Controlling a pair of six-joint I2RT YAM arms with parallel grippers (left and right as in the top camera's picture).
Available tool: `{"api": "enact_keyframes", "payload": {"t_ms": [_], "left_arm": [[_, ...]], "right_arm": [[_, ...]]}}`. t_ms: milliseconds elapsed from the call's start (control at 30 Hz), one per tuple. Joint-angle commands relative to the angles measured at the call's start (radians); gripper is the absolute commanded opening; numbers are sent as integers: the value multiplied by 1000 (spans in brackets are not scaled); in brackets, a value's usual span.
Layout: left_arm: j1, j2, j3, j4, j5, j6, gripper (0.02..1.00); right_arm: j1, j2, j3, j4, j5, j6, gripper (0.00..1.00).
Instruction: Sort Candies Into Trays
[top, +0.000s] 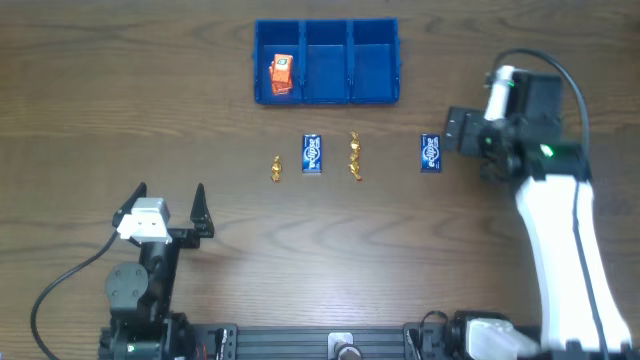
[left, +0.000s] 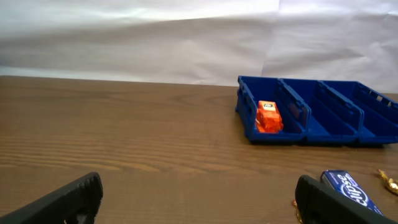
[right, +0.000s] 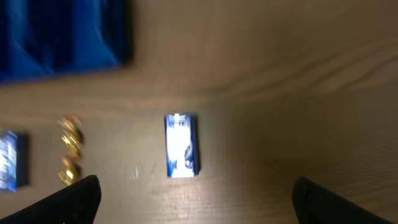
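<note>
A blue three-compartment tray (top: 326, 88) stands at the back, with an orange candy (top: 282, 73) in its left compartment. In front of it lie two blue-wrapped candies (top: 312, 153) (top: 431, 152) and three small gold candies (top: 277, 168) (top: 355, 148) (top: 356, 172). My right gripper (top: 458, 130) hangs open just right of the right-hand blue candy (right: 181, 145), which lies ahead of its spread fingers (right: 74, 199). My left gripper (top: 170, 205) stands open and raised at the front left, away from the candies. From its wrist I see the tray (left: 323, 134), the orange candy (left: 268, 116) and a blue candy (left: 348, 190).
The tray's middle and right compartments hold nothing. Bare wooden table (top: 120, 110) spreads to the left of the candies and in front of them. A white backdrop (left: 155, 43) rises behind the table's far edge.
</note>
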Motion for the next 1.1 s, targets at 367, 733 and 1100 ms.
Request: {"api": "enact_keyframes", "payload": {"t_ms": [367, 733, 1100], "left_arm": [[4, -6, -10, -56, 32, 6, 996], [4, -6, -10, -56, 32, 6, 996], [4, -6, -10, -56, 32, 6, 996]], "right_arm": [[106, 395, 18, 72, 16, -2, 998], [116, 433, 18, 91, 95, -3, 1000], [132, 470, 18, 115, 99, 2, 952]]}}
